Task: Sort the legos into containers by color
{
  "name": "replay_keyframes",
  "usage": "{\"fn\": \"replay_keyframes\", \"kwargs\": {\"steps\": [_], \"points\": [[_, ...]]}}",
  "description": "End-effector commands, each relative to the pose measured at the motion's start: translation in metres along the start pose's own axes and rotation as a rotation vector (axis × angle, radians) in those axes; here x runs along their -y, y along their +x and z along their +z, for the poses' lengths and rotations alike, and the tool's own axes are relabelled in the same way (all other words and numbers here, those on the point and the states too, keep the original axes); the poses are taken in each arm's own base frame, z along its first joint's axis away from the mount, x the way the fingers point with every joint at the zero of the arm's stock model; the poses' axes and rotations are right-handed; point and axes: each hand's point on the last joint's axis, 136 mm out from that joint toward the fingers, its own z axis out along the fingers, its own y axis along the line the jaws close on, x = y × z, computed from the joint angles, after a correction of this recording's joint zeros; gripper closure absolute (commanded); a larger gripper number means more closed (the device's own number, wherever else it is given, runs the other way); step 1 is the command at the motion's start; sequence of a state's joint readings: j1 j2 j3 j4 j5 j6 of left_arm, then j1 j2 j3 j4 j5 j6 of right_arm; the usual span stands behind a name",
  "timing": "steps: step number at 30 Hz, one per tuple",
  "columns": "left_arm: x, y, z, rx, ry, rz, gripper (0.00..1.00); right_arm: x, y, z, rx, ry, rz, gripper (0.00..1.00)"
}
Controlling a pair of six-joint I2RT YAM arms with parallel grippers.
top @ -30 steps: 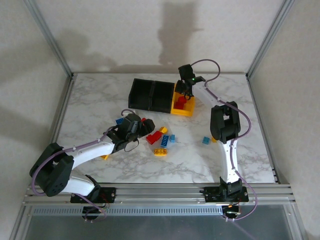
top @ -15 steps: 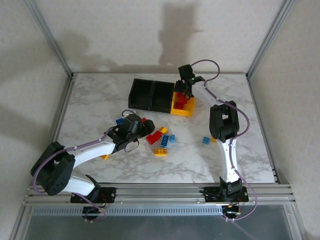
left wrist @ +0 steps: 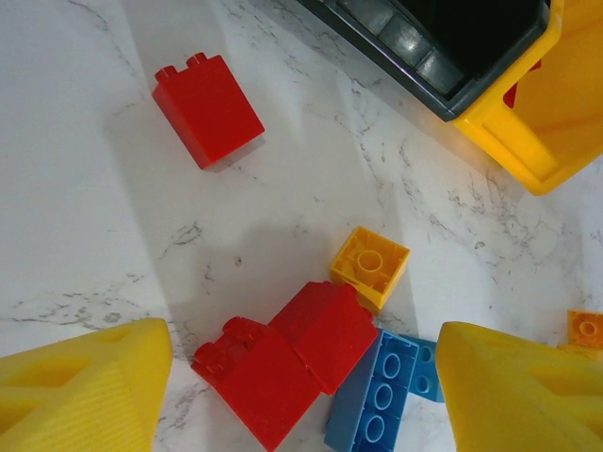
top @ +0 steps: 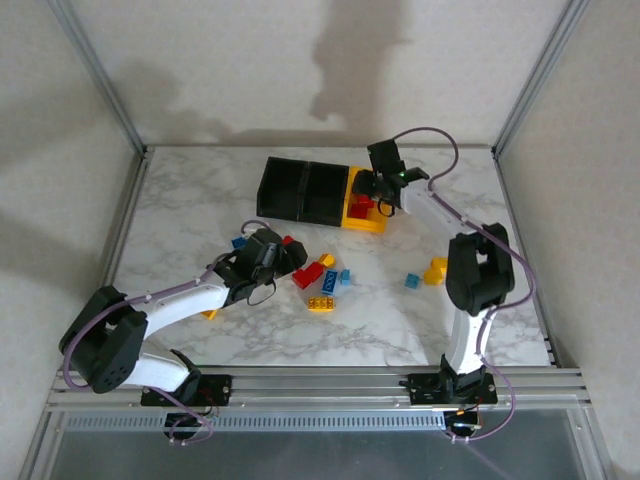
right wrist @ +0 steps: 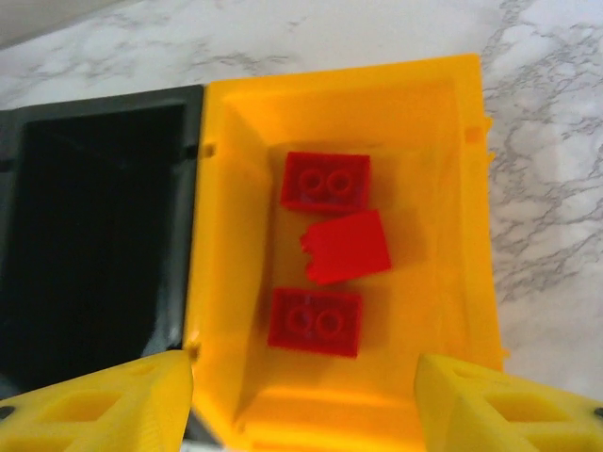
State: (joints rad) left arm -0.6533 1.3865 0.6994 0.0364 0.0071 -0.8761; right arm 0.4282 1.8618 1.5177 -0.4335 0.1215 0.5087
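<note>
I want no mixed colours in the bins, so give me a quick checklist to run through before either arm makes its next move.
1. Right gripper open and empty over the yellow bin: ok.
2. Bin contents all one colour, three red bricks seen: ok.
3. Left gripper open, nothing held: ok.
4. Red pair below it free of neighbours: not ok, a blue brick lies against it.
5. Neighbouring black bin empty: cannot tell, its inside is dark.

Marbled white table [top: 190, 200], aluminium frame [top: 98, 72], pale walls [top: 220, 60] with soft, perhaps overhead-lit, shadows.
</note>
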Motion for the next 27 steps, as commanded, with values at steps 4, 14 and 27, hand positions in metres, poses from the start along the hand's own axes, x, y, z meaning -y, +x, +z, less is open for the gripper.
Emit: {"fn": "replay_keyframes", "kwargs": {"steps": [4,14,27], "points": [[-0.006,-0.003,-0.007,0.02,-0.034,0.015,0.27,-0.014,0.032,-0.026,-0.003,-0.095,-0.043,0.37],[-0.006,0.004,0.005,-0.046,-0.071,0.096,0.27,-0.023,0.086,-0.048,-0.049,-0.224,-0.127,0.37],[-0.009,0.01,0.018,-0.083,-0.109,0.115,0.28,-0.031,0.128,-0.074,-0.085,-0.357,-0.158,0.36]]}}
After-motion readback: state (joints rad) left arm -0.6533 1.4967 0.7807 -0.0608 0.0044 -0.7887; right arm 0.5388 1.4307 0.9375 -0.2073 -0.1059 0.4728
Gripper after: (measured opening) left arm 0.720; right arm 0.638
